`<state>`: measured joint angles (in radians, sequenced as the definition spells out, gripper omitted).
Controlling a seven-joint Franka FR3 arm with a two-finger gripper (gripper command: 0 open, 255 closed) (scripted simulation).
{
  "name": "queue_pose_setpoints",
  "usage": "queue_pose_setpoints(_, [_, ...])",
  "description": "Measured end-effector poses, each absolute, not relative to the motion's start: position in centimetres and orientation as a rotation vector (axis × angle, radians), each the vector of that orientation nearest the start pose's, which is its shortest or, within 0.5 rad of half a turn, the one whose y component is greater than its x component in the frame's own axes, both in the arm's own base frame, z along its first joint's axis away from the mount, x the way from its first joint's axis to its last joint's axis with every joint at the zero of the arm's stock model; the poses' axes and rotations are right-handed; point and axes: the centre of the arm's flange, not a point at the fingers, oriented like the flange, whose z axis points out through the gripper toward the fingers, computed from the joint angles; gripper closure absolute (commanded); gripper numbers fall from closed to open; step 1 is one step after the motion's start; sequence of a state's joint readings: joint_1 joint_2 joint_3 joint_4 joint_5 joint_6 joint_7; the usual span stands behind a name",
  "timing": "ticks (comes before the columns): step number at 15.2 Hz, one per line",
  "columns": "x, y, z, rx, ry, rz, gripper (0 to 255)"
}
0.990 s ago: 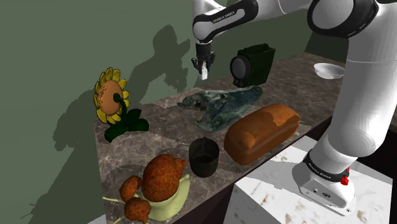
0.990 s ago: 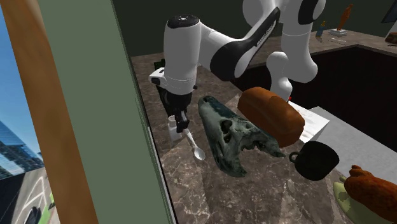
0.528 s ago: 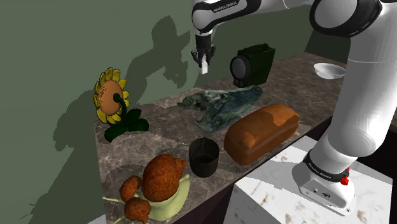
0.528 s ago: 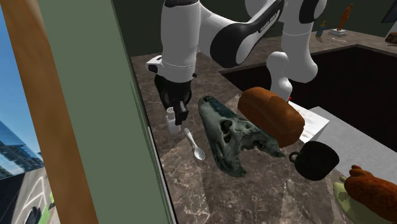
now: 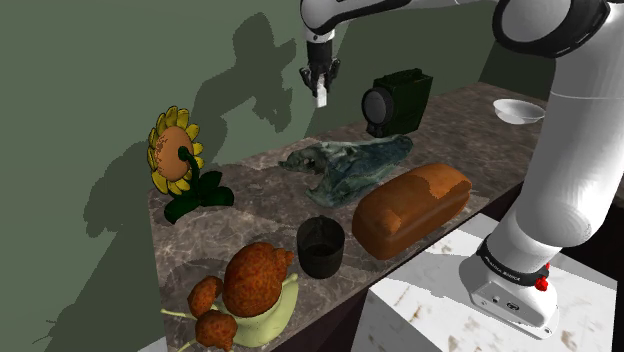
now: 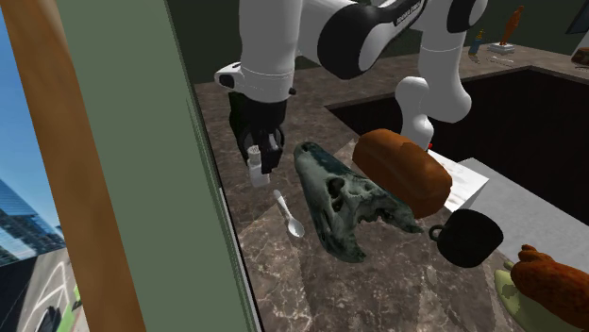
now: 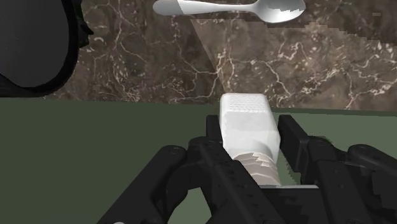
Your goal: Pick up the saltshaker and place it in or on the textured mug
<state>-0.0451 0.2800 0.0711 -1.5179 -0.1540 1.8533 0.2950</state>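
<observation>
Saltshaker [image 7: 249, 127] probably vertical, blocky end down, in jaws.

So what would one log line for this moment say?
stage: carrying | all-black two-finger gripper: shut on small white saltshaker, high above dark marble counter | black mug: on counter, untouched

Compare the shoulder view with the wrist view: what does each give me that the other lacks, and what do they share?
The shoulder view adds the black mug, the bread loaf and the sunflower toy. The wrist view adds the spoon lying on the counter beyond the fingers. Both show the saltshaker clasped in the pincer, the marble counter and the green wall.
</observation>
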Motion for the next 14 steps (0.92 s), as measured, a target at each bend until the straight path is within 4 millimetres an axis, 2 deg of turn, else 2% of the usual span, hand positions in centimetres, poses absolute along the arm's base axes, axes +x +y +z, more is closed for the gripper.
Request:
queue_pose_setpoints(4, [62.0,3.1,51.3,-3.236,0.378,-0.124,255])
queue_pose_setpoints(9, [57.5,8.2,51.3,-3.236,0.377,-0.124,255])
queue_pose_setpoints(14, [52.7,12.4,51.4,-3.236,0.377,-0.124,255])
